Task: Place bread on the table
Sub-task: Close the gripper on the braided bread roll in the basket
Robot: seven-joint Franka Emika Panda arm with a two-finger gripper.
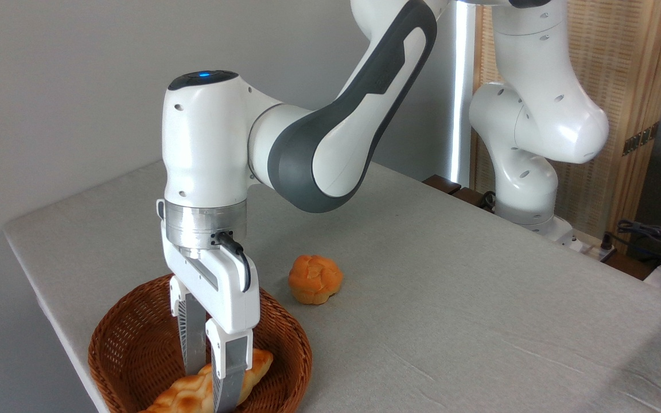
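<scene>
With my arm bent down over the near-left corner, my gripper [211, 383] sits inside the wicker basket [129, 344], fingers [229, 367] straddling the bread [193, 396]. One finger's behind the loaf, one in front; whether they're pressing it yet I can't tell, the contact's hidden.

Bread lies in the basket bottom w/ its tapered end pointing up-right toward the rim, the other end cut off by the frame's lower edge. It's braided, glossy golden-brown.

Basket's brown woven, round, w/ a raised wall all around me; it sits right by the table's [451, 298] left edge, near the front. Open room is to the right: wide bare grey cloth, matte, fine weave, rounded corner at far left. Only thing near is a small round bun [315, 279], lumpy orange-brown, just beyond the basket rim. Cables and my base sit far right.
</scene>
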